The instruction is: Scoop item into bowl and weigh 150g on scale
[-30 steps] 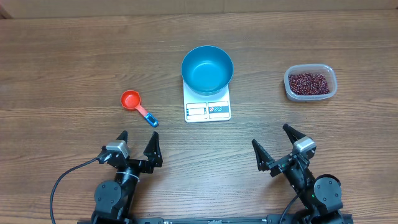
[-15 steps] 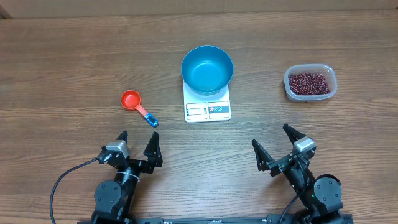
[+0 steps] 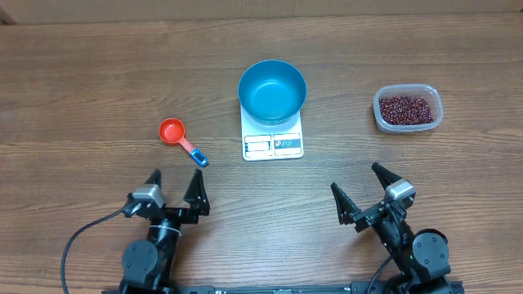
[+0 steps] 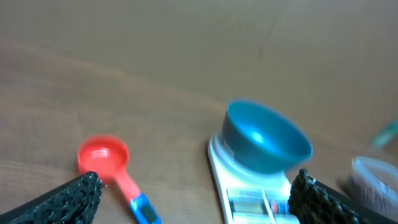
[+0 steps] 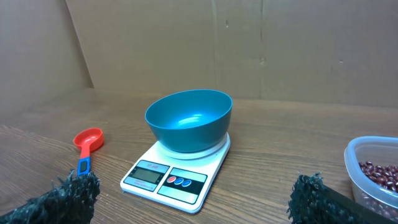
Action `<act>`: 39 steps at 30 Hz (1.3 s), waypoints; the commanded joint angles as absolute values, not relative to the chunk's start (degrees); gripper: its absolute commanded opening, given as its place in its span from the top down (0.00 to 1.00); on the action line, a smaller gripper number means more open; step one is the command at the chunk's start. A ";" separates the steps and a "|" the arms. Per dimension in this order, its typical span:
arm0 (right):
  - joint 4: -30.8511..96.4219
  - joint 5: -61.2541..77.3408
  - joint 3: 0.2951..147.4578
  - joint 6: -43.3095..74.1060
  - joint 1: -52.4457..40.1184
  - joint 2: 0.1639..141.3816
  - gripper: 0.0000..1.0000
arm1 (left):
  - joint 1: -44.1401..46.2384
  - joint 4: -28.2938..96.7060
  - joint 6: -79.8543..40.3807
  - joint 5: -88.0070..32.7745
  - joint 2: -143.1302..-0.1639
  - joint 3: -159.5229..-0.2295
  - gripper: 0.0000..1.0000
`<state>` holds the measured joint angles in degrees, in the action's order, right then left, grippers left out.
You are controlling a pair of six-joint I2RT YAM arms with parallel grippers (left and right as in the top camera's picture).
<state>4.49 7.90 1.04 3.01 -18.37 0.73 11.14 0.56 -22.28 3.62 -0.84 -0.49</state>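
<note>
The blue bowl stands empty on the white scale at mid-table. The item, dark red-brown beans, fills a clear tub at the right. My left gripper is open near the front edge with nothing between its fingers, just below a red scoop with a blue handle. My right gripper is open and empty at the front right. The blurred left wrist view holds the scoop, bowl and scale. In the right wrist view I see the bowl, scale and beans.
The clear tub sits to the right of the scale, apart from it. The scoop lies flat on the wood to the scale's left. A brown cardboard wall closes off the far side of the table.
My left gripper has shifted slightly left and forward toward the scoop. The right arm, bowl, scale, scoop and tub have not moved.
</note>
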 commanded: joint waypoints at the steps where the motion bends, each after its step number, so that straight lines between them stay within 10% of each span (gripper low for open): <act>1: 4.19 7.31 0.47 3.22 -18.22 0.16 0.00 | 10.83 -0.08 -22.26 7.49 -0.36 -0.27 0.00; 12: 4.19 7.31 0.47 3.22 -18.22 0.16 0.00 | 10.83 -12.25 -22.76 5.67 -0.38 -1.04 0.00; 23: 4.19 7.31 0.47 3.22 -18.22 0.16 0.00 | 10.83 10.61 -22.02 6.61 -12.69 -19.92 0.00; 39: 4.19 7.31 0.47 3.22 -18.22 0.16 0.00 | 10.90 48.53 -24.71 15.70 -68.90 -69.52 0.00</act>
<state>4.49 7.88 1.04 2.96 -18.35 0.73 11.14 44.10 -22.65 10.50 -62.94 -61.10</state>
